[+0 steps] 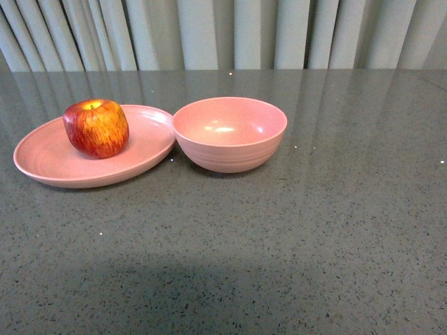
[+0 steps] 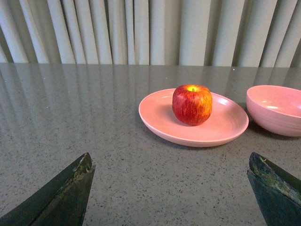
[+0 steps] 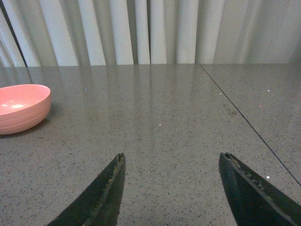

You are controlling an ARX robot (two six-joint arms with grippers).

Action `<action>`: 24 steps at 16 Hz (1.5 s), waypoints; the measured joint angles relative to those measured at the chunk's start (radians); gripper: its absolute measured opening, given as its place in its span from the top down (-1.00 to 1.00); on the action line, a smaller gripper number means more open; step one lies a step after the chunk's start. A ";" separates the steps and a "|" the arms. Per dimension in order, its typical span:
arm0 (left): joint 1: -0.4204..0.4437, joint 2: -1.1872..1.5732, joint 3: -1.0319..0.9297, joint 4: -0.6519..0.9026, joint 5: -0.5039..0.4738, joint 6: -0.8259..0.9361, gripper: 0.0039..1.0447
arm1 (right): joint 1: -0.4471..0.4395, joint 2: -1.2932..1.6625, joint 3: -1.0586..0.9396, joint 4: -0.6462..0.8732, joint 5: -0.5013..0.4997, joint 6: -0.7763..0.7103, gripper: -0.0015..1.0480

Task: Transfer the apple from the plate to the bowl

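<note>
Grey bench (image 2: 70, 122), pale curtains (image 2: 141, 28): your left end effector (image 2: 169, 157) is gaping open, facing the round red apple (image 2: 192, 104); straddle it squarely.

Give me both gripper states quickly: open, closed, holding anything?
Left gripper: open, holding nothing; the apple sits on the plate.
Right gripper: open, holding nothing.

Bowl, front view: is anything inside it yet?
Nothing is visible inside the bowl, only its bare pink interior with light glare. Its near rim hides the closest strip of inner wall. The apple sits on the plate beside it.
</note>
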 joint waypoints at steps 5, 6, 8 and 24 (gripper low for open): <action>0.000 0.000 0.000 0.000 0.000 0.000 -0.88 | 0.000 0.000 0.000 0.000 0.000 0.000 -0.87; 0.000 0.000 0.000 0.000 0.000 0.000 -0.88 | 0.000 0.000 0.000 0.000 0.000 0.000 -0.87; 0.000 0.000 0.000 0.000 0.000 0.000 -0.88 | 0.000 0.000 0.000 0.000 0.000 0.000 -0.87; -0.098 0.491 0.252 0.055 -0.206 -0.047 -0.88 | 0.000 0.000 0.000 0.000 0.000 0.000 -0.87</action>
